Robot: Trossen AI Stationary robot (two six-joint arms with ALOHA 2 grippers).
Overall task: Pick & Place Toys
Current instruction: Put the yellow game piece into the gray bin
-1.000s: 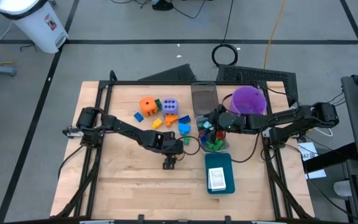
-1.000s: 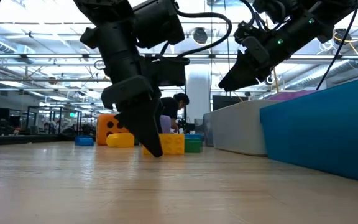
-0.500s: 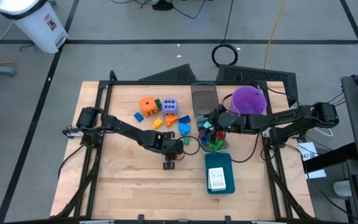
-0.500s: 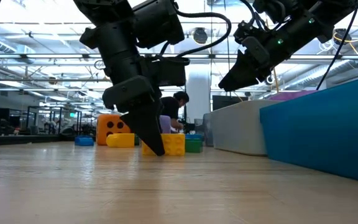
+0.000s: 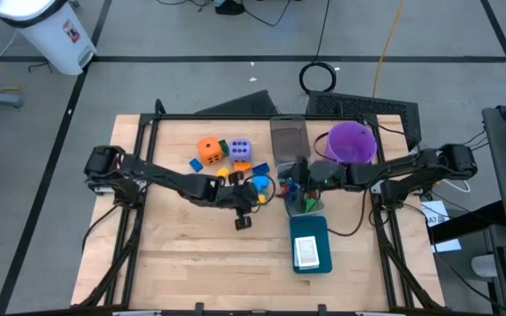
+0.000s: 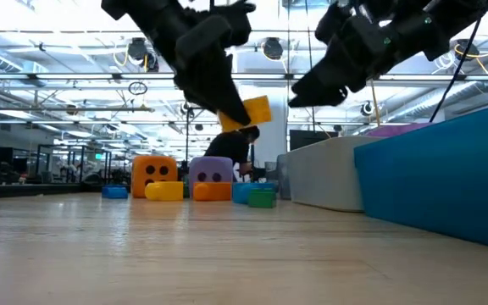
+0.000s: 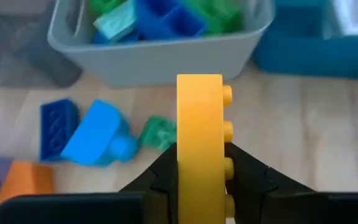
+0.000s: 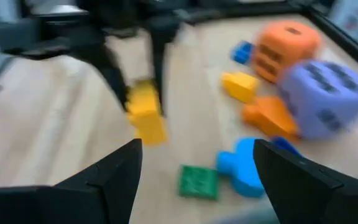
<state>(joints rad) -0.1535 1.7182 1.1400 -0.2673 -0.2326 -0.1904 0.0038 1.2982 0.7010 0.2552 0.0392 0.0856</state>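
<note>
Yellow plastic block (image 7: 200, 146), stiff, light and likely slick: your left gripper (image 7: 199, 177) pinches its flat sides above the table (image 5: 183, 254) near the grey bin (image 7: 160, 56); right gripper (image 8: 197, 180) spread nearby.

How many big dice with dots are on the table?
2. The orange die sits at the back of the table, and the lavender die stands to its right with small blocks between them. More may be hidden in the bin.

Two dark, jointed arms trailing black cables (each pincer matte black, two-fingered).
</note>
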